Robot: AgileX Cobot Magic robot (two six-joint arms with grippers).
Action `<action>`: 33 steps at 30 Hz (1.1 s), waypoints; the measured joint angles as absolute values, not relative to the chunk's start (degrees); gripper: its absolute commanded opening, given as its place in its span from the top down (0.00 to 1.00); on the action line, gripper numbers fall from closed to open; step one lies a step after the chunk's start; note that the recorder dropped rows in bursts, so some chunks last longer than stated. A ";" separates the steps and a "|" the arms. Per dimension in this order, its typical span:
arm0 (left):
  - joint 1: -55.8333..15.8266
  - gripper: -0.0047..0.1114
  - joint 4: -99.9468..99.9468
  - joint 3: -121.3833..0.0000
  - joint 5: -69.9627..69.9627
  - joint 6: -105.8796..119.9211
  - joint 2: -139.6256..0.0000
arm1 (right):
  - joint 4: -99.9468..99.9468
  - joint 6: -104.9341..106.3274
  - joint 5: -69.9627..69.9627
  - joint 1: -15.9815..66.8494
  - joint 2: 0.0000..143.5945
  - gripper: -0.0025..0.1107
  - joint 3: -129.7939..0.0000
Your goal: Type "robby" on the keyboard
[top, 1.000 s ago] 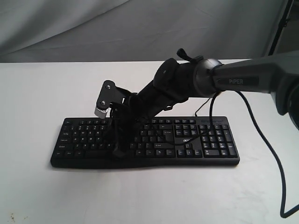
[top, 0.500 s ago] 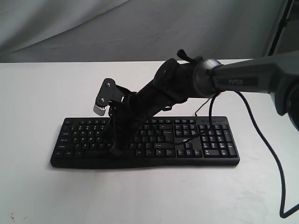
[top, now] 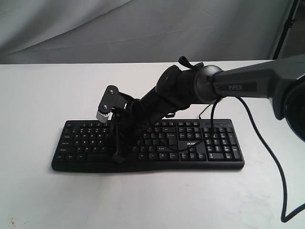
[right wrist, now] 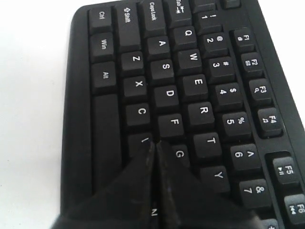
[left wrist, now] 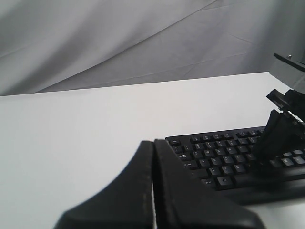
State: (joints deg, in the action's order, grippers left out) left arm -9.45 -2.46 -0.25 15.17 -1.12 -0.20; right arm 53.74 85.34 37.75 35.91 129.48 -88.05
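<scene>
Our right hand, tips pressed together, points at the keyboard (the B step, we guess). Next it needs a soft push down.

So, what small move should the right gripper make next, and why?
Probably slide the shut right gripper a little along the bottom letter row, away from C, then press down. Its tip sits at the edge of V, beside G; B on the keyboard lies hidden under it, further along.
</scene>
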 measured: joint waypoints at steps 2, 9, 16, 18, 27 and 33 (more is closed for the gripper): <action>-9.45 0.96 -2.46 -0.25 15.17 -1.12 -0.20 | 53.99 85.34 37.75 35.91 129.48 0.98 -88.05; -9.45 0.96 -2.46 -0.25 15.17 -1.12 -0.20 | 54.65 85.34 37.75 35.91 130.35 0.98 -88.05; -9.45 0.96 -2.46 -0.25 15.17 -1.12 -0.20 | 54.88 85.14 37.75 35.91 130.49 0.98 -88.05; -9.45 0.96 -2.46 -0.25 15.17 -1.12 -0.20 | 54.92 85.04 37.75 35.91 130.49 0.98 -88.05; -9.45 0.96 -2.46 -0.25 15.17 -1.12 -0.20 | 54.92 84.90 37.75 35.91 130.49 0.98 -88.05; -9.45 0.96 -2.46 -0.25 15.17 -1.12 -0.20 | 54.51 84.63 37.75 35.91 128.41 0.98 -88.05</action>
State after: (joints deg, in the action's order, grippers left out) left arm -9.45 -2.46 -0.25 15.17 -1.12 -0.20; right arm 54.51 84.63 37.75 35.91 128.41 -88.05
